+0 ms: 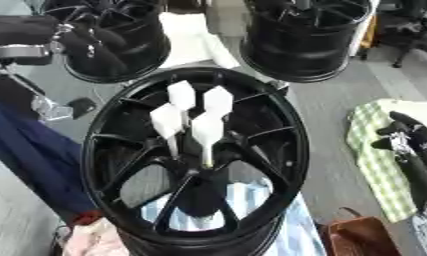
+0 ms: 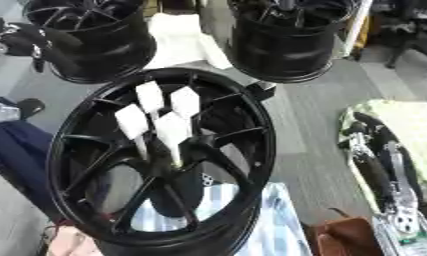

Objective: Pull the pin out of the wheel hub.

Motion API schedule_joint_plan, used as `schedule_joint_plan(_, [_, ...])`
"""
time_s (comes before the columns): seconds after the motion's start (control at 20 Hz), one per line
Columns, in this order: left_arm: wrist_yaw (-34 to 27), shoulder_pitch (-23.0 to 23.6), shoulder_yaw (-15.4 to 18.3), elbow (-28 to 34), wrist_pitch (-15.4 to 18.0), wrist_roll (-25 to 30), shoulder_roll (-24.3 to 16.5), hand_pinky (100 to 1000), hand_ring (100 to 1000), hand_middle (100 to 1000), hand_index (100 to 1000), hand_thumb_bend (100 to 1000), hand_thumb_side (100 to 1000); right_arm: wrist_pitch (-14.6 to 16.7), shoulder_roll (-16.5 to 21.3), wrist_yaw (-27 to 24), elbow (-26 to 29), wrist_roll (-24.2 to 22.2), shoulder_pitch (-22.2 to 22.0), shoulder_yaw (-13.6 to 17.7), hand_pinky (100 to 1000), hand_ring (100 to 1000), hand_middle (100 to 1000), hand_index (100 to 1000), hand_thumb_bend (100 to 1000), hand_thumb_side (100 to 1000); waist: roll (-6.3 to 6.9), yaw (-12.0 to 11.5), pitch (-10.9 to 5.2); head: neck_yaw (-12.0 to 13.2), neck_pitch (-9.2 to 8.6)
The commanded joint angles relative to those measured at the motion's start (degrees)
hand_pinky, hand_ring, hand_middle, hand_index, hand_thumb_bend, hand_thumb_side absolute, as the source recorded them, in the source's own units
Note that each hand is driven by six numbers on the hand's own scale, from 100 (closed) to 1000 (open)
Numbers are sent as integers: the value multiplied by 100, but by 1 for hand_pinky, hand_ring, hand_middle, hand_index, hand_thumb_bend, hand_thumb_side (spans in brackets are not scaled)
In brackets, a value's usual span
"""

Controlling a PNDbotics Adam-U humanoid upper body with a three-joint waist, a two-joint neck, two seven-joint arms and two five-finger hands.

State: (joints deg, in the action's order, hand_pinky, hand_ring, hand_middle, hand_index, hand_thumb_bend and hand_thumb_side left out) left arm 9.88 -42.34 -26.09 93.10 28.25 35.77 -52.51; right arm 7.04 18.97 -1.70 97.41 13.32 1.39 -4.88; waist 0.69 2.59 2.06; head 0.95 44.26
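Observation:
A large black wheel hub (image 1: 107, 150) stands tilted in the middle of the view. Several white pins with cube-shaped heads (image 1: 207, 129) stick up out of its centre, close together. My left hand (image 1: 81, 42) hangs at the upper left, well above and left of the hub, fingers relaxed and holding nothing. My right hand (image 2: 374, 145) rests at the right edge over a green checked cloth, fingers roughly level and loosely straight. It is apart from the hub. Neither hand touches a pin.
Two more black wheels (image 1: 120, 65) (image 1: 308, 45) stand behind the hub. A green checked cloth (image 1: 370, 155) lies at the right, with a brown bag (image 1: 361, 237) below it. A blue-striped cloth (image 1: 295, 232) lies under the hub. Dark blue fabric (image 1: 33, 155) is at the left.

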Motion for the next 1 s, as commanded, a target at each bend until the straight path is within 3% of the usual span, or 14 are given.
schedule_joint_plan(0.05, [304, -359, -427, -458, 785, 967, 282, 455, 1000, 658, 897, 193, 477, 13, 128, -12, 50, 35, 11, 72, 665, 546, 580, 833, 100, 649, -11, -36, -79, -75, -14])
schedule_joint_plan(0.2, [572, -636, -777, -929, 899, 1257, 620, 427, 1000, 664, 901, 203, 478, 14, 117, -8, 48, 49, -7, 83, 665, 546, 580, 833, 100, 650, -24, -81, -91, -124, -14])
schedule_joint_plan(0.45, [687, -822, -762, -1539, 1271, 1597, 874, 428, 1000, 668, 903, 206, 477, 16, 110, -6, 46, 60, -22, 91, 665, 546, 580, 833, 100, 650, -31, -101, -100, -144, -14])
schedule_joint_plan(0.55, [702, -860, -751, -1637, 1386, 1615, 928, 444, 1000, 715, 935, 217, 461, 15, 110, -5, 45, 62, -22, 91, 665, 546, 580, 833, 100, 652, -30, -95, -102, -139, -14])
schedule_joint_plan(1.0, [450, -926, -896, -1639, 1558, 1620, 1016, 448, 1000, 728, 937, 215, 473, 17, 108, -4, 33, 69, -16, 87, 664, 546, 580, 833, 100, 653, -18, -74, -103, -130, -14])
